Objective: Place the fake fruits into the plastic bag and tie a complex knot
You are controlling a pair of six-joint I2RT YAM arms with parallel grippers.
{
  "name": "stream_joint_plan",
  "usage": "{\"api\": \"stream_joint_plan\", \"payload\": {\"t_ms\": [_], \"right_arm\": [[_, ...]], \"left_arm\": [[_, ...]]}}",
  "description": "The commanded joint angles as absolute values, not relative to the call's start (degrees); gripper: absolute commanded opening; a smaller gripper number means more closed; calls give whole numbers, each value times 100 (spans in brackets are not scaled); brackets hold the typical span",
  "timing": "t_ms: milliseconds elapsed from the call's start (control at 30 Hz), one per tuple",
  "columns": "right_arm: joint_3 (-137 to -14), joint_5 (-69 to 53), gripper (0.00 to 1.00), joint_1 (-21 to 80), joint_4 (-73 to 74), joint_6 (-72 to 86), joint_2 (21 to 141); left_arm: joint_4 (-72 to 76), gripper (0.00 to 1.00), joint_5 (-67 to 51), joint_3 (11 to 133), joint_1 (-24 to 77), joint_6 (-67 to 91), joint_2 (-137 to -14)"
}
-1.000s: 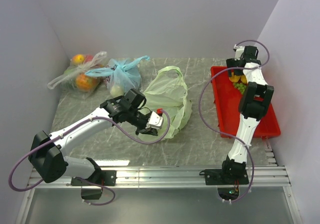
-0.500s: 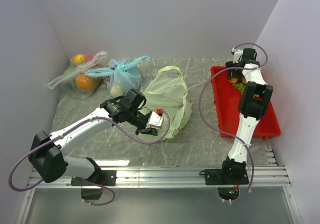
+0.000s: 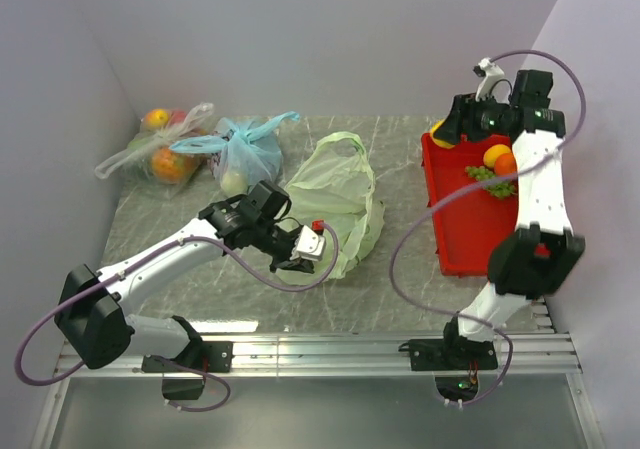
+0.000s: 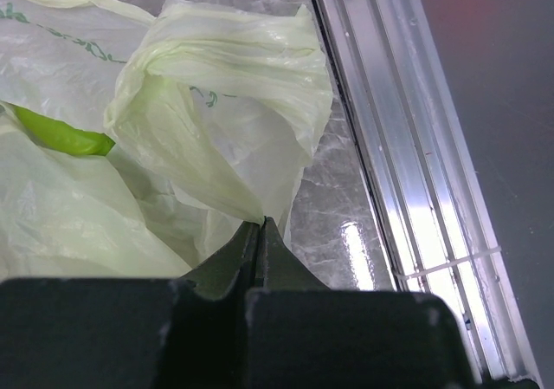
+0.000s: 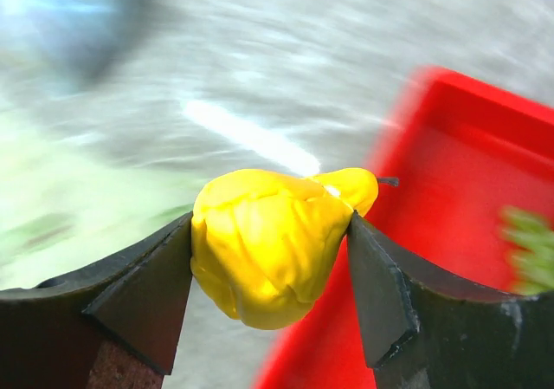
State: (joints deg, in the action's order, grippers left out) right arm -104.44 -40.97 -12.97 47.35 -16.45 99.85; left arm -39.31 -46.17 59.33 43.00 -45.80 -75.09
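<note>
Bag (image 3: 335,184): pale green, slumped on the counter (image 3: 400,289), its edge pinched by the left gripper (image 4: 261,226), jaws clenched, presumably to hold the opening up for loading. Yellow fruit (image 5: 264,263): clasped between the jaws of the right gripper (image 5: 268,224), aloft over the far left corner of the red tray (image 3: 455,239), probably bound for the bag. Orange fruit (image 3: 497,155), grapes (image 3: 481,174): lying in the tray, not yet loaded.

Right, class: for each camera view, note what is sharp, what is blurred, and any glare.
Right wrist: the yellow plastic fruit is sharp, but the red plastic tray and grey marbled table are smeared by motion blur. Left wrist: the thin pale green plastic bag is crisp, with white glare on the aluminium rail. Top external: sharp except for the motion-blurred right arm, one bright reflection near the table's front edge.
</note>
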Motion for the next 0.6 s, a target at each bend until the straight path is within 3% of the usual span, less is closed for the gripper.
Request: {"api": "stream_joint_plan", "payload": {"t_ms": [0, 300, 400, 533, 567], "right_arm": [[-10003, -5483, 27, -915, 5370, -1345, 8862], [-8614, -5618, 29, 1367, 4422, -299, 7550], [-8482, -5161, 31, 2062, 4052, -167, 7918], [-9043, -4457, 30, 2601, 4858, -746, 8963], [-9105, -4378, 36, 2654, 4860, -756, 9226]], "left_arm": [[-3735, 0, -4658, 5862, 4324, -4553, -7321], [-3735, 0, -4711, 5845, 4324, -4640, -7286], [-3718, 0, -4720, 5862, 4333, -4632, -7304], [-3770, 0, -4667, 5915, 4324, -4605, -7304], [-3779, 0, -4650, 5915, 4324, -4597, -7295]]}}
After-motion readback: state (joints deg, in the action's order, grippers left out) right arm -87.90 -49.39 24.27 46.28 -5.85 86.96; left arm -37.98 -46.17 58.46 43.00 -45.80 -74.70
